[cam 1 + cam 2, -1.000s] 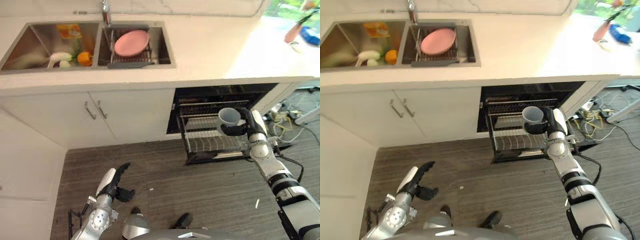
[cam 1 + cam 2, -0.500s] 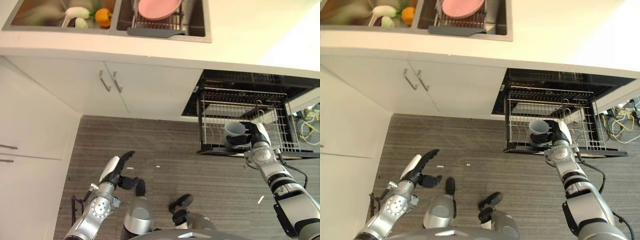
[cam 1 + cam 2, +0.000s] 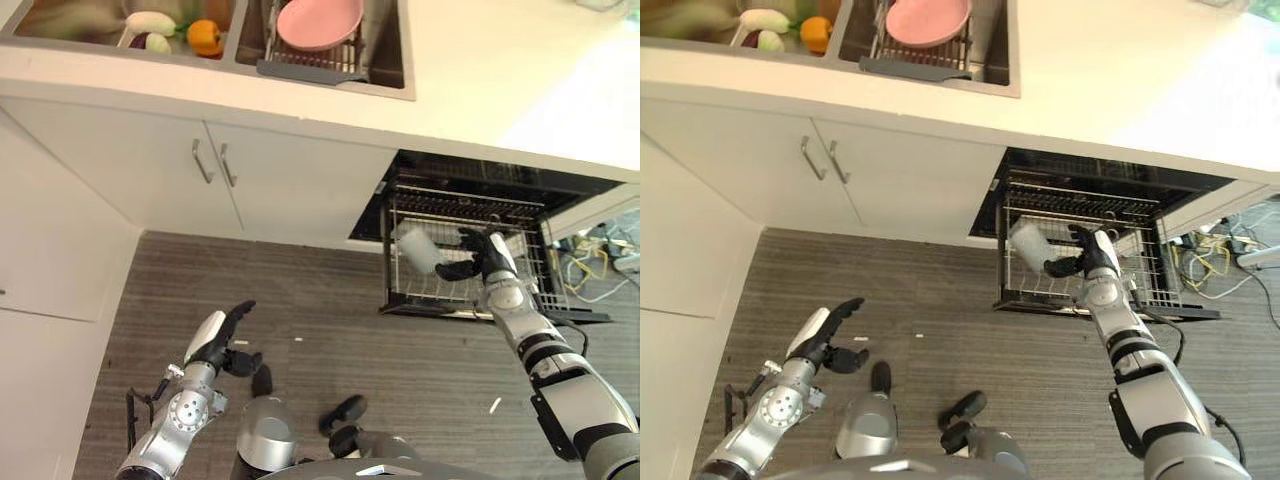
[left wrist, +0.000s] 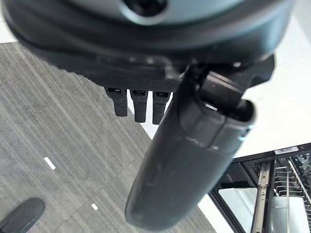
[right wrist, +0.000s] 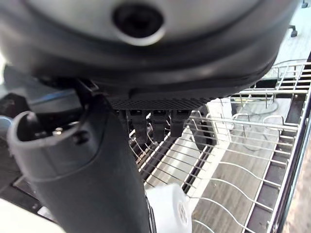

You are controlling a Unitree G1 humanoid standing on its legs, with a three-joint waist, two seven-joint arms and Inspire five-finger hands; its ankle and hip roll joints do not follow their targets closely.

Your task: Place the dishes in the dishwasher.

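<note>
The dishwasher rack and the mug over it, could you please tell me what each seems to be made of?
The pulled-out wire dishwasher rack looks like thin metal wire, perhaps coated: pale rods and upright tines, open between. The pale grey mug, tilted beside the open right hand, looks like glazed ceramic, smooth and opaque, though plastic is possible.

Bright daylight floods the scene from the upper right, where the white countertop (image 3: 520, 70) washes out to near-pure glare. The dishwasher (image 3: 470, 185) cavity beneath it sits in deep shadow, its back unreadable. The wood-look floor (image 3: 330, 300) is evenly lit with soft shadows. Straight edges bow toward the head views' borders. In both wrist views the near dark bulk is reasonably sharp, about as clear as the background
</note>
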